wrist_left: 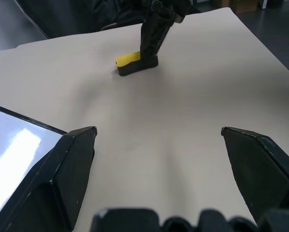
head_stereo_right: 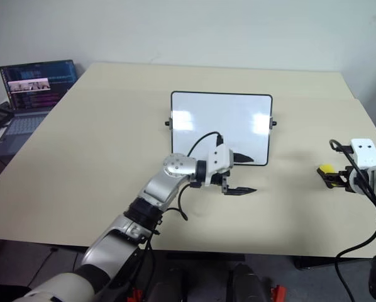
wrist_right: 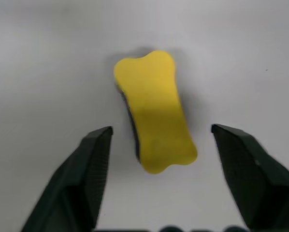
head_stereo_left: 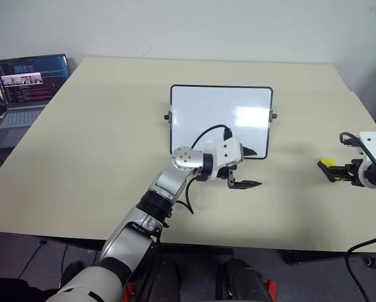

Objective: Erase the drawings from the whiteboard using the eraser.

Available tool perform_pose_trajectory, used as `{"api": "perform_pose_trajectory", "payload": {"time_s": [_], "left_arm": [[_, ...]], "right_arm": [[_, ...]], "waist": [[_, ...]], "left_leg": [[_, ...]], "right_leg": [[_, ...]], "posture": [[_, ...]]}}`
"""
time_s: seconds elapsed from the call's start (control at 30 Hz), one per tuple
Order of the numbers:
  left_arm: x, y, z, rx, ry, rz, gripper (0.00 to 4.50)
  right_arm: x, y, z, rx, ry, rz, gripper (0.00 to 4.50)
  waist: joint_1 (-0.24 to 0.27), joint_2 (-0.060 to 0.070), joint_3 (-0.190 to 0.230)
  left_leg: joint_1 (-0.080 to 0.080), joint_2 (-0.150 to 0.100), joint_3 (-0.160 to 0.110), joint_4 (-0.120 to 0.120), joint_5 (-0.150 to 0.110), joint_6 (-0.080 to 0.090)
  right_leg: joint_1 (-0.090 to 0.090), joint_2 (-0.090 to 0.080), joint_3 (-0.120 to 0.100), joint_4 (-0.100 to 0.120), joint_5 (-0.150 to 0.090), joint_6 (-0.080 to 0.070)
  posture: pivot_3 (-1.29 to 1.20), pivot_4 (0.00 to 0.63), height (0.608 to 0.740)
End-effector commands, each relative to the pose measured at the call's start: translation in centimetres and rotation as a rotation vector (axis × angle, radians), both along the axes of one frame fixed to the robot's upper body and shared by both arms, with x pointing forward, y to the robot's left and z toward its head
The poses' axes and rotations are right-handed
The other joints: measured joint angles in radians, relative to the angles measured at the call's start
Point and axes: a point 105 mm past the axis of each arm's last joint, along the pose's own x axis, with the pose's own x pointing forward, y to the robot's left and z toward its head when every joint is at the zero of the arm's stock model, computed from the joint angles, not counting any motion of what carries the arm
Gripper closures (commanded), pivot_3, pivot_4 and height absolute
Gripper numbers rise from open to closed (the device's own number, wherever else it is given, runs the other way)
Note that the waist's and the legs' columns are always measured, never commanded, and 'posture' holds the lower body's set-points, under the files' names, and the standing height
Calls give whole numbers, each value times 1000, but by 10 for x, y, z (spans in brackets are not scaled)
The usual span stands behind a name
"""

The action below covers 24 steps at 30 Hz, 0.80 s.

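Leftmost, a laptop (head_stereo_left: 27, 88) sits at the table's (head_stereo_left: 100, 157) far corner. Mid-table the whiteboard (head_stereo_left: 221, 119) stands with a clean face; no drawings can be made out on it. The left gripper (head_stereo_left: 246, 168) hovers at its near edge, fingers spread and empty. Far right, the eraser (wrist_right: 155, 118) lies flat on the table between the parted fingers of the right gripper (wrist_right: 161, 150), released. Erasing looks finished; the next move would likely be drawing that arm back clear.
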Motion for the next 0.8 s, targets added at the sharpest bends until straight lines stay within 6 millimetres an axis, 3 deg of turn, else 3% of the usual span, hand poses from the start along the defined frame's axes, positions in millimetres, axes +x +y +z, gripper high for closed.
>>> {"api": "perform_pose_trajectory", "payload": {"time_s": [0.03,0.2,0.3,0.4,0.47,0.63,0.8], "left_arm": [[-4,-4,11,-27,-35,-20,0],[-4,-3,13,-31,-35,-15,0],[1,9,22,-75,-15,34,0],[13,26,45,-210,12,137,0],[25,41,61,-300,19,240,0],[60,125,101,-508,-102,665,0],[62,213,113,-612,-235,1056,0]], "right_arm": [[4,-3,19,-24,-54,7,54],[7,-2,26,-16,-83,-22,54],[5,-5,64,-81,-205,-42,54],[15,12,108,-87,-432,-4,54],[22,24,117,-82,-530,14,54],[52,50,97,-48,-750,22,54],[74,60,74,13,-856,-35,54]], "waist": [[-1,0,0],[0,0,0],[-1,1,0],[-8,2,0],[-9,1,-1],[-15,-3,-3],[-15,-2,-2]], "left_leg": [[0,0,0,0,0,0],[0,0,0,1,0,0],[0,0,0,0,0,0],[0,0,0,0,0,0],[0,1,0,0,0,0],[2,2,-1,1,0,0],[1,1,0,0,0,0]], "right_leg": [[0,0,0,0,0,0],[0,0,0,1,0,0],[0,0,0,0,0,0],[0,0,0,1,0,0],[0,0,0,1,-1,1],[2,1,0,1,-1,2],[1,-1,0,1,1,0]], "posture": [[0,150,740],[0,150,740],[0,150,740],[0,150,740],[0,150,740],[0,150,740],[0,150,740]]}}
